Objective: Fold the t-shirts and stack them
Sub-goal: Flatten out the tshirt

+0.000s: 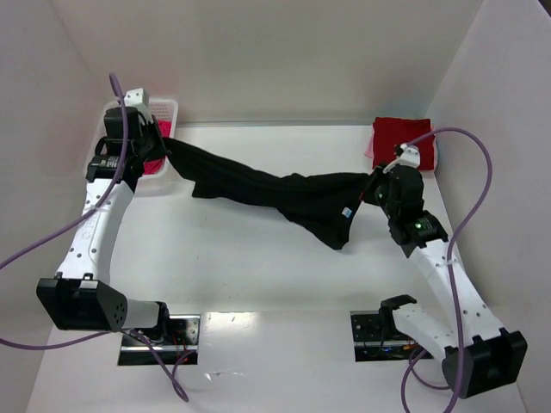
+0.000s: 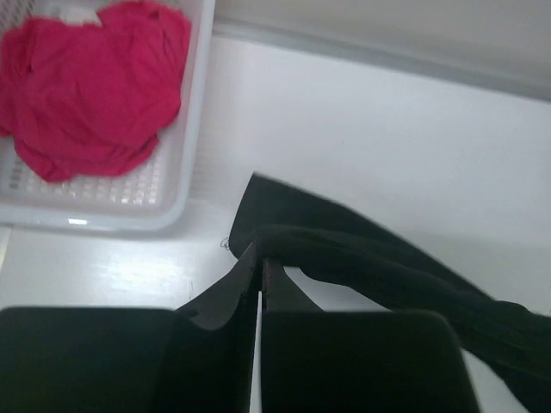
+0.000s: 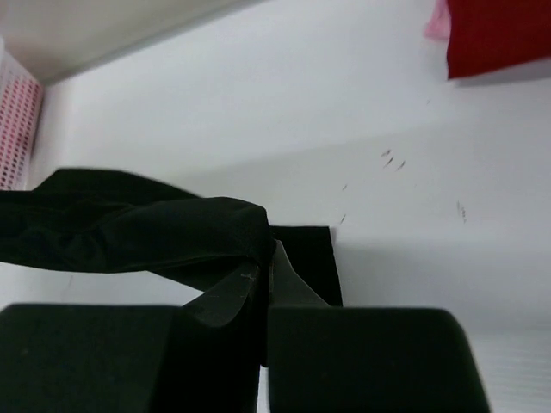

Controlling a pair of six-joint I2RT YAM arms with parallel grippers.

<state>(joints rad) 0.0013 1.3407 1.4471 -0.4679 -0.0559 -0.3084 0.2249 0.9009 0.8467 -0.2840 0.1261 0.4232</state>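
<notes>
Your left gripper (image 2: 260, 261) and right gripper (image 3: 269, 256) each pinch the black t-shirt (image 1: 284, 194), strung above the table (image 1: 258, 284) toward its far edge; next, spread it flat.

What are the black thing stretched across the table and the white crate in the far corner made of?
The black t-shirt looks like soft, matte knit cloth: it sags, bunches and creases. The basket looks like rigid white plastic, slightly glossy, its walls and floor a moulded mesh of small holes.
</notes>
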